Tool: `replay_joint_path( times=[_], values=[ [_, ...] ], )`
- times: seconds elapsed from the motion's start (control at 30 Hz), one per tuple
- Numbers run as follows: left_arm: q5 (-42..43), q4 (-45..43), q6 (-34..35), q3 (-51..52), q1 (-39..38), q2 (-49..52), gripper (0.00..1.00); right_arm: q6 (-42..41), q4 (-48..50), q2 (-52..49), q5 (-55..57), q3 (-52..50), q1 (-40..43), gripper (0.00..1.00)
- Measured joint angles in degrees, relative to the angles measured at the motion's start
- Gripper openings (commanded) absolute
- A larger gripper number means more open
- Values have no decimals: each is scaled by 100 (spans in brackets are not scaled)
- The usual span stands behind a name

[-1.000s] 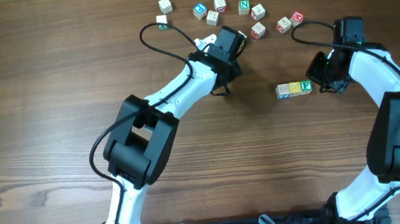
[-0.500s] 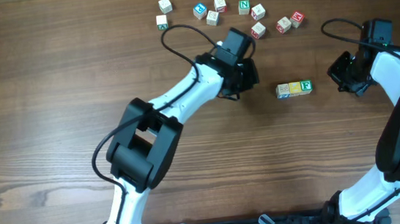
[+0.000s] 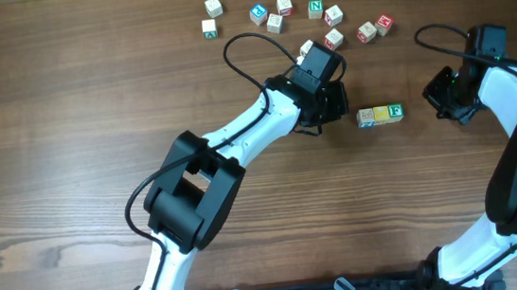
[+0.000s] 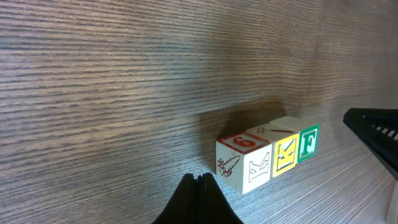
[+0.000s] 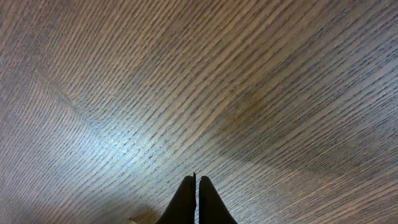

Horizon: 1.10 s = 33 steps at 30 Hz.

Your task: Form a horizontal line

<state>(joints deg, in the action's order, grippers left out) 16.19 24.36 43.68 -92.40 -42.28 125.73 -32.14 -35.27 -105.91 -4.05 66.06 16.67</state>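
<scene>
Left gripper (image 4: 199, 180): my two fingers are pressed together with nothing between them. Their tips sit low over the wood, just short of the near end of the row.

Right gripper (image 5: 196, 182): my fingers are closed to a hairline slit and hold nothing. Only bare wood grain lies beneath them.

Row (image 3: 380, 114): three letter cubes stand side by side, faces touching, in a straight left-to-right line on the table (image 3: 67, 135). From overhead the row lies between my two grippers.

Pale cube (image 4: 255, 169): this is the end nearest my left fingers. It has a whitish face with a K, a red-bordered top and a small red drawing on its side. A strip of wood shows between it and my fingertips.

Yellow cube (image 4: 285, 155): this is the middle one, with a K on its yellow face. It touches both neighbours.

Green F cube (image 4: 308, 143): this is the far end, on the side towards my right arm.

Gaps: from overhead my left gripper is close beside the pale end. My right gripper is clearly apart from the F end, off to the right.

Loose cubes (image 3: 316, 9): these are scattered along the far side of the table beyond my left wrist, well apart from the row. They are white with red, blue or green markings, and one sits just beside my left wrist.
</scene>
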Motion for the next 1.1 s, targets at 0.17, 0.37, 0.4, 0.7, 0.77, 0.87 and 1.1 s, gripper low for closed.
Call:
replay_joint_path(
  times=[0.17, 0.37, 0.4, 0.7, 0.77, 0.87, 1.1],
  values=[
    [0, -50, 11, 0, -9, 0, 4, 0, 0, 0, 0, 0, 0, 5],
    [0, -280, 103, 0, -83, 15, 4, 0, 0, 0, 0, 0, 0, 5],
    [2, -282, 175, 0, -90, 48, 4, 0, 0, 0, 0, 0, 0, 5],
    [24, -295, 577, 7, -96, 372, 4, 0, 0, 0, 0, 0, 0, 5],
    [22, -343, 599, 7, -118, 372, 5, 0, 0, 0, 0, 0, 0, 5],
    [24, -511, 605, 7, -195, 372, 5, 0, 0, 0, 0, 0, 0, 5],
    [24, -623, 623, 7, -256, 372, 4, 0, 0, 0, 0, 0, 0, 5]
  ],
)
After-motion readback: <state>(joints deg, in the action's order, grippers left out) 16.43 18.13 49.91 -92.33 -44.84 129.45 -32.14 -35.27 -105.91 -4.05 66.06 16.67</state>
